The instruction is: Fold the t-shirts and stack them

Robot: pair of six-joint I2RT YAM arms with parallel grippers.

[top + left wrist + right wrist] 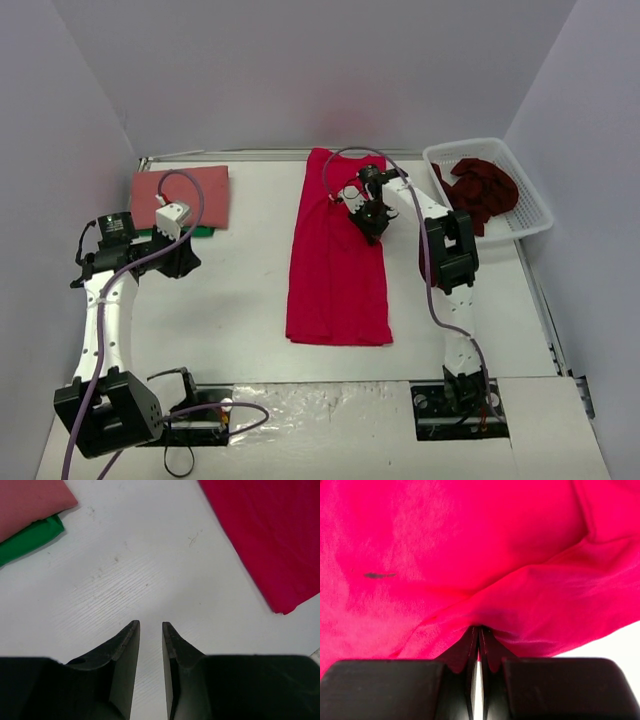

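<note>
Bright crimson cloth t-shirt point(335, 265) lay mid-table, a long lengthwise-folded strip; dull salmon-red t-shirt point(180, 195) sat folded far left; dark maroon t-shirt point(482, 188) slumped crumpled in the white lattice basket point(462, 146).

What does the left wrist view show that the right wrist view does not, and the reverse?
Only the left wrist view: the left pincer, slightly open and empty over the white table, plus the folded salmon t-shirt lying on a green cloth. Only the right wrist view: the right pincer shut on a raised fold of cloth, and a small dark mark on that cloth. Both: the crimson t-shirt, a flat corner in the left wrist view, filling the right wrist view.
</note>
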